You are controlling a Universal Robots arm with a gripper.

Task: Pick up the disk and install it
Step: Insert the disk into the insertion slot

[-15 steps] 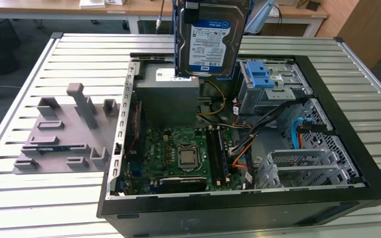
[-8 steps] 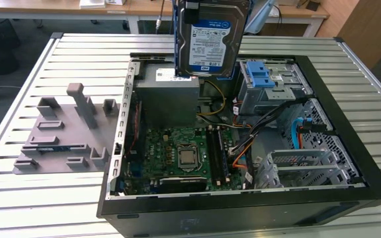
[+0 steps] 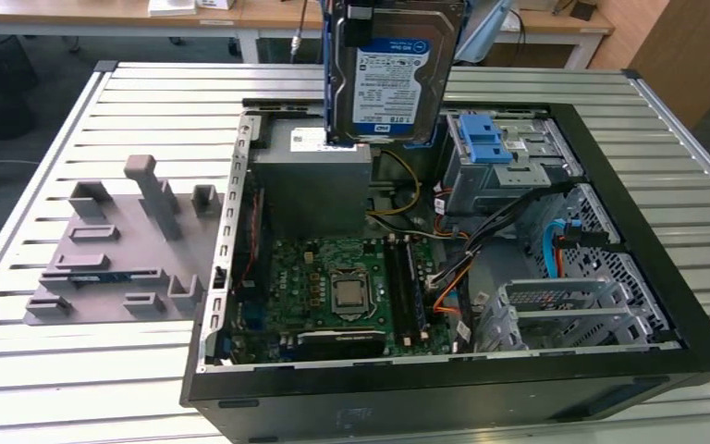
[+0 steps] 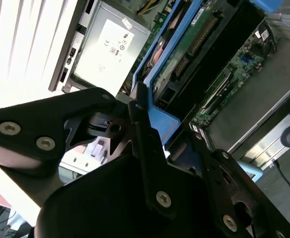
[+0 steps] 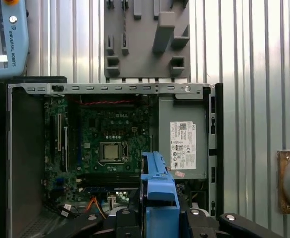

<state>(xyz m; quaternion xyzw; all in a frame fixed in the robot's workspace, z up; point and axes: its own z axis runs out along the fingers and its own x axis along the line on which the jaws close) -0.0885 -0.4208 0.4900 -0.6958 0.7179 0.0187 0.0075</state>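
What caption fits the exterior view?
The disk held upright over the power supply of the open computer case, not yet installed.

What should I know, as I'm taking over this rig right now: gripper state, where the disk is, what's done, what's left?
Gripper: shut on the disk, clamped at its blue carrier.
Disk: in the air, upright above the open computer case. It hangs over the grey power supply, to the exterior view's left of the drive cage.
Done: pick-up.
Left: installation; the disk is not yet in the cage.
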